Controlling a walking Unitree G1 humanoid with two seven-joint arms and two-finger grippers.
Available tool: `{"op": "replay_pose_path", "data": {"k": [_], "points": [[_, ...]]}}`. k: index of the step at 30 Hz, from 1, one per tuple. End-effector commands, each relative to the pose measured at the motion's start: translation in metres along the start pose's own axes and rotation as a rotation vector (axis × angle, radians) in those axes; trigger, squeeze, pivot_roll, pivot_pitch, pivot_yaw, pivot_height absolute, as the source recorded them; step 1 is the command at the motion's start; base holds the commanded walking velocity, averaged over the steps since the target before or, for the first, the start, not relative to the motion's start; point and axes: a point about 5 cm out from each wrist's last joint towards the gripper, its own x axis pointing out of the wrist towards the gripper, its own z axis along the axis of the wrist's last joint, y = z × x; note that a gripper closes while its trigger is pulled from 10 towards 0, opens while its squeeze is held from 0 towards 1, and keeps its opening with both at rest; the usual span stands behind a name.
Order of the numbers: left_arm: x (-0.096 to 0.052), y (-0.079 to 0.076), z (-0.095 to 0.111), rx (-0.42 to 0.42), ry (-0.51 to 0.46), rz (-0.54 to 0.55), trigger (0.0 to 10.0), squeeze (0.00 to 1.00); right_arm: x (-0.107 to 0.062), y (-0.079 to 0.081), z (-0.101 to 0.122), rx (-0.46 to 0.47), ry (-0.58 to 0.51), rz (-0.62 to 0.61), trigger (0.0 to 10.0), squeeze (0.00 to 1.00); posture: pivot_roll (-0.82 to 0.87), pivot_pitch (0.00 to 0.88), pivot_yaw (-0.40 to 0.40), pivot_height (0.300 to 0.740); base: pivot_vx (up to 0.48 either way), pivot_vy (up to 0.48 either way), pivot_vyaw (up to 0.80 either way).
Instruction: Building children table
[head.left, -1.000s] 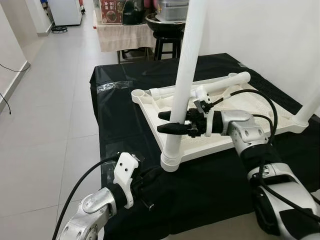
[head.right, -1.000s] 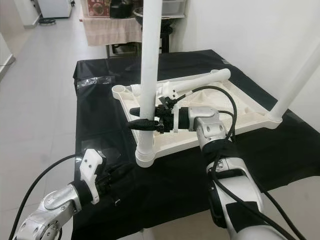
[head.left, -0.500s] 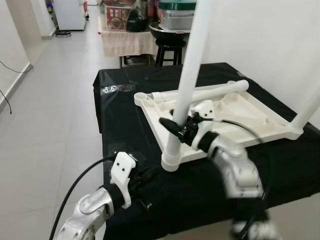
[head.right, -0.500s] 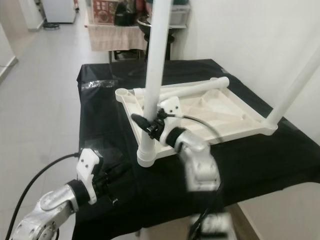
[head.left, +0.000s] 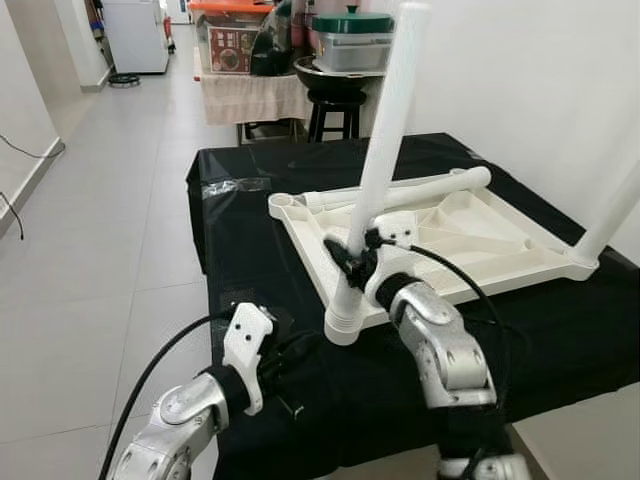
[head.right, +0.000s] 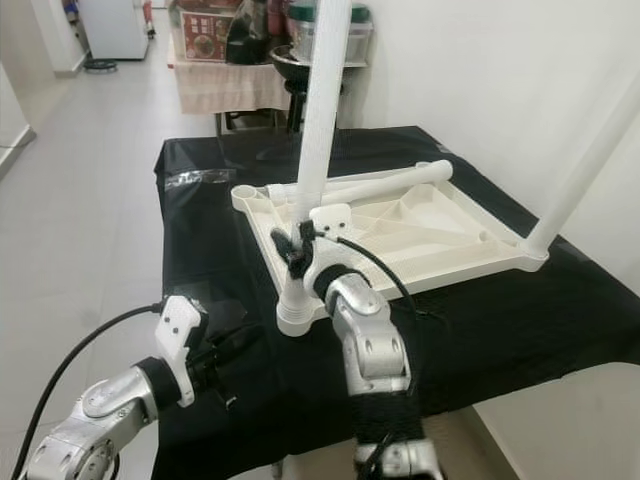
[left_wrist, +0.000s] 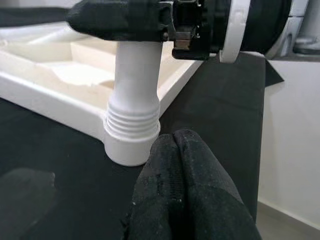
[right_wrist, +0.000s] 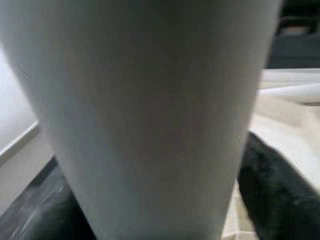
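While left idles — right pincer (head.left: 352, 262) clasps table leg (head.left: 385, 145).

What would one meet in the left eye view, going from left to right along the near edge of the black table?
Left gripper → upright leg held by right gripper → tabletop → far-right leg.

A black cloth (head.left: 260, 225) covers the work surface and hangs down over its sides. Past its far end stands a black stool (head.left: 335, 105), and beside that a low stand draped in a beige cloth (head.left: 250, 95). On the stand sit a red-lidded box (head.left: 230, 40) and a dark bag (head.left: 272, 48); a grey container with a green lid (head.left: 350, 38) rests above the stool. The floor (head.left: 100, 240) is pale tile, with a white appliance (head.left: 135, 35) down the hallway and a plain white wall (head.left: 520, 90) to the right.
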Motion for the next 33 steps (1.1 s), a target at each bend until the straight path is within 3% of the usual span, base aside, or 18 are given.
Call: {"op": "replay_pose_path", "data": {"k": [1, 3, 5, 6, 7, 10, 11, 12, 13, 14, 17, 22, 23, 25, 26, 33], "points": [[0.002, -0.001, -0.002, 0.001, 0.022, -0.011, 10.0, 0.00, 0.002, 0.002, 0.005, 0.002, -0.023, 0.039, 10.0, 1.00, 0.03, 0.060, -0.058, 0.740, 0.000, 0.000, 0.00], [0.002, -0.001, -0.002, 0.001, 0.022, -0.013, 10.0, 0.00, 0.003, 0.002, 0.012, -0.023, -0.053, 0.095, 10.0, 1.00, 0.03, 0.057, -0.062, 0.740, 0.000, 0.000, 0.00], [0.003, -0.001, -0.003, 0.000, 0.021, -0.016, 10.0, 0.00, 0.005, 0.008, 0.038, -0.184, -0.132, 0.341, 10.0, 1.00, 0.02, 0.054, -0.068, 0.740, 0.000, 0.000, 0.00], [0.003, -0.001, -0.003, 0.000, 0.021, -0.016, 10.0, 0.00, 0.005, 0.008, 0.038, -0.184, -0.132, 0.341, 10.0, 1.00, 0.02, 0.054, -0.068, 0.740, 0.000, 0.000, 0.00], [0.004, -0.001, -0.003, -0.001, 0.020, -0.016, 10.0, 0.00, 0.005, 0.011, 0.046, -0.254, -0.151, 0.437, 10.0, 1.00, 0.02, 0.052, -0.068, 0.740, 0.000, 0.000, 0.00], [0.004, -0.001, -0.003, -0.001, 0.019, -0.017, 10.0, 0.00, 0.006, 0.013, 0.051, -0.305, -0.151, 0.513, 10.0, 1.00, 0.02, 0.052, -0.068, 0.740, 0.000, 0.000, 0.00], [0.005, -0.002, -0.004, -0.002, 0.019, -0.017, 10.0, 0.00, 0.007, 0.013, 0.051, -0.334, -0.124, 0.610, 10.0, 0.95, 0.02, 0.047, -0.065, 0.740, 0.000, 0.000, 0.00], [0.005, -0.002, -0.004, -0.002, 0.019, -0.017, 10.0, 0.00, 0.007, 0.013, 0.051, -0.334, -0.124, 0.610, 10.0, 0.95, 0.02, 0.047, -0.065, 0.740, 0.000, 0.000, 0.00], [0.005, -0.002, -0.004, -0.002, 0.021, -0.020, 10.0, 0.00, 0.008, 0.011, 0.050, -0.339, -0.080, 0.703, 10.0, 0.00, 0.02, 0.047, -0.065, 0.740, 0.000, 0.000, 0.00], [0.006, -0.002, -0.005, -0.002, 0.022, -0.023, 10.0, 0.00, 0.009, 0.008, 0.050, -0.335, -0.051, 0.773, 10.0, 0.00, 0.02, 0.045, -0.064, 0.740, 0.000, 0.000, 0.00], [0.006, -0.002, -0.005, -0.001, 0.024, -0.025, 10.0, 0.00, 0.011, 0.003, 0.052, -0.325, -0.026, 0.817, 10.0, 0.00, 0.02, 0.042, -0.064, 0.740, 0.000, 0.000, 0.00], [0.006, -0.003, -0.006, -0.001, 0.026, -0.027, 10.0, 0.00, 0.016, -0.006, 0.057, -0.289, -0.004, 0.834, 10.0, 0.00, 0.02, 0.038, -0.068, 0.740, 0.000, 0.000, 0.00], [0.006, -0.003, -0.006, -0.001, 0.027, -0.027, 10.0, 0.00, 0.018, -0.010, 0.058, -0.281, 0.001, 0.835, 4.4, 0.00, 0.02, 0.036, -0.069, 0.740, 0.000, 0.000, 0.00], [0.006, -0.003, -0.006, -0.001, 0.027, -0.027, 10.0, 0.00, 0.018, -0.010, 0.058, -0.281, 0.001, 0.835, 4.4, 0.00, 0.02, 0.036, -0.069, 0.740, 0.000, 0.000, 0.00], [0.006, -0.003, -0.007, -0.001, 0.027, -0.026, 10.0, 0.00, 0.018, -0.013, 0.058, -0.276, 0.001, 0.835, 0.0, 0.00, 0.02, 0.035, -0.069, 0.740, 0.000, 0.000, 0.00], [0.006, -0.004, -0.007, -0.010, 0.027, -0.032, 10.0, 0.00, 0.011, -0.023, 0.051, -0.257, -0.025, 0.822, 0.0, 0.00, 0.01, 0.037, -0.060, 0.740, 0.000, 0.000, 0.00]]}}
